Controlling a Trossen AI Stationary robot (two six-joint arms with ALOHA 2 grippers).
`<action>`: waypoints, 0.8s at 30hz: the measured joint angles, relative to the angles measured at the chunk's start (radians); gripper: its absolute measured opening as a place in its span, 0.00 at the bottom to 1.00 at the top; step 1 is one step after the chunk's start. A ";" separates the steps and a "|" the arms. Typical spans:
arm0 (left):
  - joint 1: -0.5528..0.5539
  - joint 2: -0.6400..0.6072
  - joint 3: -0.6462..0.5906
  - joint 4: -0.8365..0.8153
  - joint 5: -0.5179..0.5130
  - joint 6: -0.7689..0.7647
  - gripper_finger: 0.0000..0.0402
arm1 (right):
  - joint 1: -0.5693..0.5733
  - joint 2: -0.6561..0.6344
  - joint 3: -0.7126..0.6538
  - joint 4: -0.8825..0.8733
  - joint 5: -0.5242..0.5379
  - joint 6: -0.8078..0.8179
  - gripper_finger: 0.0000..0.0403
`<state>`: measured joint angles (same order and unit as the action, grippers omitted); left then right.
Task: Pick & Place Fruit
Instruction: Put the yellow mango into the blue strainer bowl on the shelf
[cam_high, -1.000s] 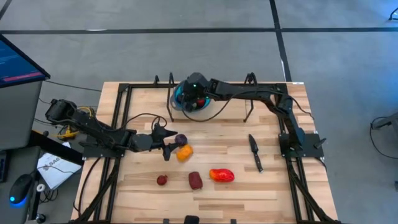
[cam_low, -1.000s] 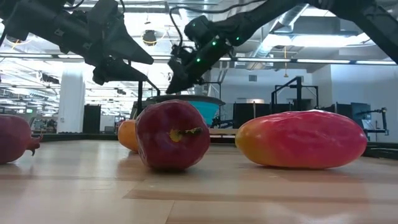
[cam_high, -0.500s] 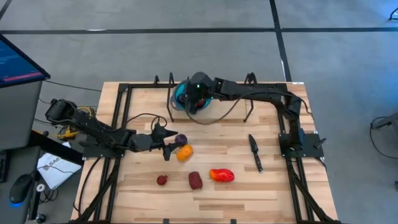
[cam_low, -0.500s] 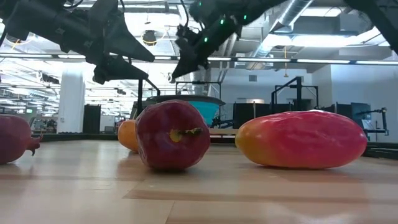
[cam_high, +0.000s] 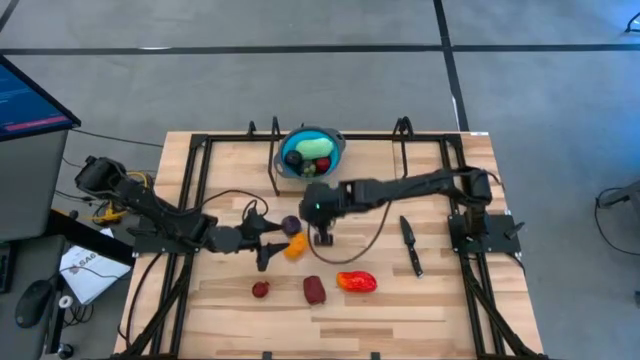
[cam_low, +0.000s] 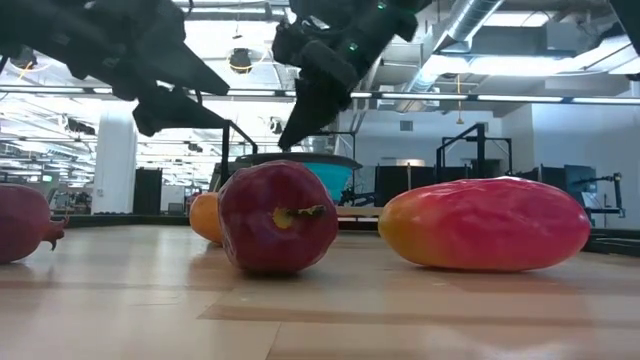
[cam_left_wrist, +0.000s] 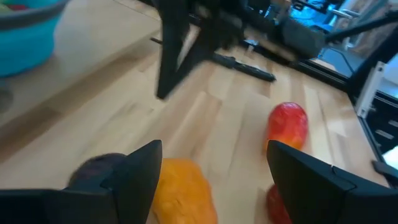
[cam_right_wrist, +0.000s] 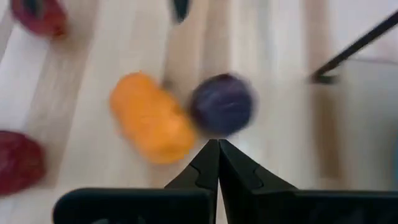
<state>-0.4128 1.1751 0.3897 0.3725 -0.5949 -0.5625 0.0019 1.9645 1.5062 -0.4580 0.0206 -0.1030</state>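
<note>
Beside the purple fruit (cam_high: 291, 224), the left gripper (cam_high: 268, 245), fingers apart, and right gripper (cam_high: 322, 236), fingers together, converge; the arms risk colliding.

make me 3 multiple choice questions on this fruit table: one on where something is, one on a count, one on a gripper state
1. Where does the blue bowl stand?
A. at the table's far edge, centred
B. at the near edge
C. beside the black tool

2. How many fruit pieces lie loose on the table?
A. two
B. five
C. eight

3. How is the right gripper?
A. open, empty
B. shut, empty
C. shut on the orange fruit

Answers
1. A: the high view shows it at the far edge.
2. B: purple fruit, orange fruit, small red fruit, maroon fruit, red-orange fruit.
3. B: its fingers meet with nothing between them.
</note>
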 joint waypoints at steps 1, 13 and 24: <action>-0.008 0.000 0.000 -0.002 0.000 -0.001 0.71 | 0.013 0.000 -0.024 0.004 -0.006 0.010 0.01; -0.018 0.000 0.000 -0.006 -0.072 -0.004 0.71 | 0.093 0.020 -0.086 0.130 -0.062 -0.200 0.15; -0.003 -0.006 -0.001 -0.005 -0.113 -0.004 0.71 | 0.056 0.083 -0.083 0.297 -0.153 -0.410 0.62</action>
<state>-0.4161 1.1692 0.3889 0.3674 -0.7077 -0.5663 0.0583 2.0477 1.4229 -0.1613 -0.1327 -0.5135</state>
